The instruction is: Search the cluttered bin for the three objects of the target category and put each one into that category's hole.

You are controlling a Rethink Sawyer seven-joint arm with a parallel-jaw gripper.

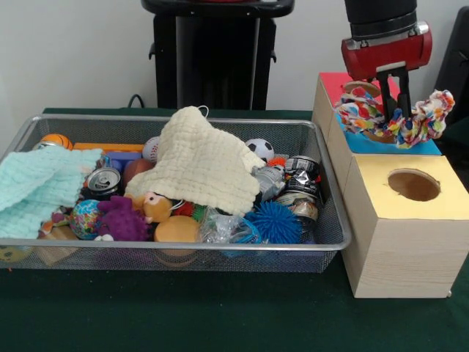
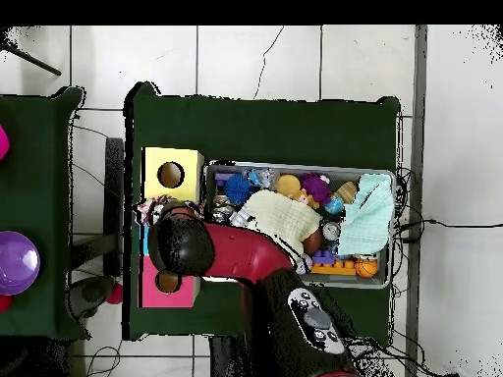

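Multicolour fabric scrap (image 1: 396, 117) dangling over boxes

The front camera sits low across the green bench (image 1: 220, 315), close in, facing the robot's black pedestal (image 1: 212, 55) at top centre; the wire bin (image 1: 176, 246) fills the left and middle of the frame, the yellow-topped box (image 1: 381, 176) the right. The overhead camera looks straight down from high up, taking in the whole bench (image 2: 265, 123) and surrounding tiled floor (image 2: 255, 54), the red arm (image 2: 246, 255) entering from the bottom. Both views share the bin (image 2: 300, 169) and the boxes, turned half round.
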